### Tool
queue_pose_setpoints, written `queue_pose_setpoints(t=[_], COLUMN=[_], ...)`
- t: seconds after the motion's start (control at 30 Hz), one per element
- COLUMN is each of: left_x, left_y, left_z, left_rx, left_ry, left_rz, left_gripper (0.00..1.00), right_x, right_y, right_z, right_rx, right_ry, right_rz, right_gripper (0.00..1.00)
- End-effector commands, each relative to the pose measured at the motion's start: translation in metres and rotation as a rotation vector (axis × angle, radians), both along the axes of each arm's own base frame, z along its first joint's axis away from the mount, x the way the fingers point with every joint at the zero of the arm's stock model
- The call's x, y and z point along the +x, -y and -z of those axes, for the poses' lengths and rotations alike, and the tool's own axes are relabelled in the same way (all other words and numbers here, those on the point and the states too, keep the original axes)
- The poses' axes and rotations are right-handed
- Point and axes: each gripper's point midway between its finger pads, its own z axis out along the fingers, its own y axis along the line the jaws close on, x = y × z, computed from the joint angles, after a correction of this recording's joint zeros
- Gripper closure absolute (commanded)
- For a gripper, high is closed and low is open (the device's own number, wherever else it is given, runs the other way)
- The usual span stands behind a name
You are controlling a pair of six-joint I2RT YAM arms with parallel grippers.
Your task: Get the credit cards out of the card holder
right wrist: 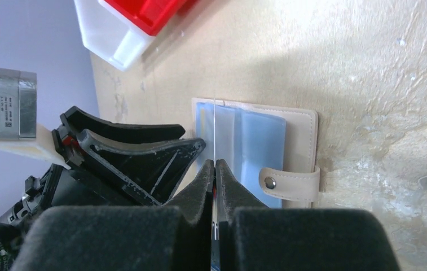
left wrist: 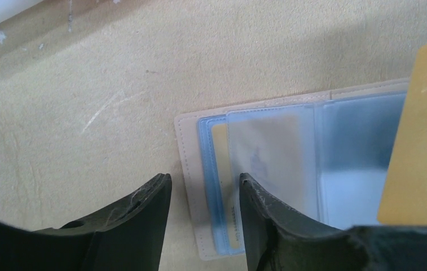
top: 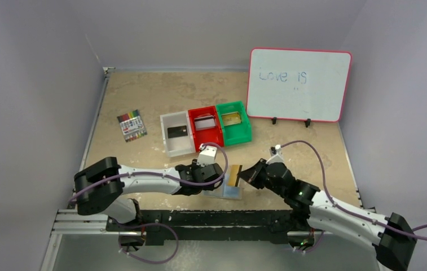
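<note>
Right gripper clenched on gold card above the open card holder.
Held edge-on between the closed fingers, the card stands over the holder's blue sleeves; contact with them cannot be determined. Left gripper is parted and grasps nothing, its fingertips straddling the holder's opposite edge. Farther off, white bin contains a black card and red bin a silver-grey card.

Card holder before the bins
</note>
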Motion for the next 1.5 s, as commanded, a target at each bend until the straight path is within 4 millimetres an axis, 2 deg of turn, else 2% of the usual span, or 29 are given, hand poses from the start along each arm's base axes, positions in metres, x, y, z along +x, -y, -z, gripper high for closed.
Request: queue_pose_setpoints(t=[0.0,0.13,0.2,0.27,0.4,0.53,0.67,0.77,0.87,0.97,1.1,1.27,1.47], left_x=[0.003,0.012,0.016,0.019,0.019,0.025,0.038,0.018,0.002,-0.021,-0.036,-0.044,-0.053], left_y=[0.000,-0.001,-0.005,-0.010,-0.012,-0.014,-0.027,-0.013,-0.010,-0.010,-0.016,-0.019,-0.010], left_z=[-0.035,-0.074,-0.095,-0.108,-0.128,-0.149,-0.186,-0.206,-0.218,-0.229,-0.224,-0.213,-0.200], left_rx=[-0.093,-0.184,-0.219,-0.226,-0.225,-0.271,-0.364,-0.426,-0.441,-0.481,-0.465,-0.444,-0.441], left_ry=[0.059,0.144,0.189,0.227,0.245,0.207,0.237,0.236,0.250,0.291,0.312,0.341,0.321], left_rz=[-0.022,-0.037,-0.043,-0.038,0.025,0.107,0.162,0.371,0.499,0.654,0.757,0.827,0.940], left_gripper=[0.51,0.40,0.32,0.25,0.24,0.24,0.24,0.25,0.26,0.26,0.27,0.30,0.37], right_x=[0.014,0.019,0.019,0.023,0.014,0.005,0.003,-0.007,-0.014,-0.021,-0.032,-0.048,-0.052], right_y=[0.006,-0.003,-0.009,-0.013,-0.035,-0.054,-0.066,-0.078,-0.086,-0.093,-0.097,-0.101,-0.104], right_z=[-0.032,-0.057,-0.070,-0.085,-0.109,-0.114,-0.109,-0.107,-0.109,-0.116,-0.127,-0.141,-0.142], right_rx=[-0.023,-0.039,-0.064,-0.110,-0.159,-0.210,-0.270,-0.242,-0.211,-0.171,-0.115,-0.039,-0.041], right_ry=[0.149,0.320,0.413,0.526,0.746,0.839,0.838,0.844,0.852,0.875,0.925,0.995,1.011], right_rz=[0.007,-0.084,-0.151,-0.200,-0.410,-0.595,-0.720,-0.826,-0.897,-0.949,-0.997,-1.072,-1.133], right_gripper=[1.00,1.00,1.00,1.00,1.00,1.00,1.00,1.00,1.00,1.00,1.00,1.00,1.00])
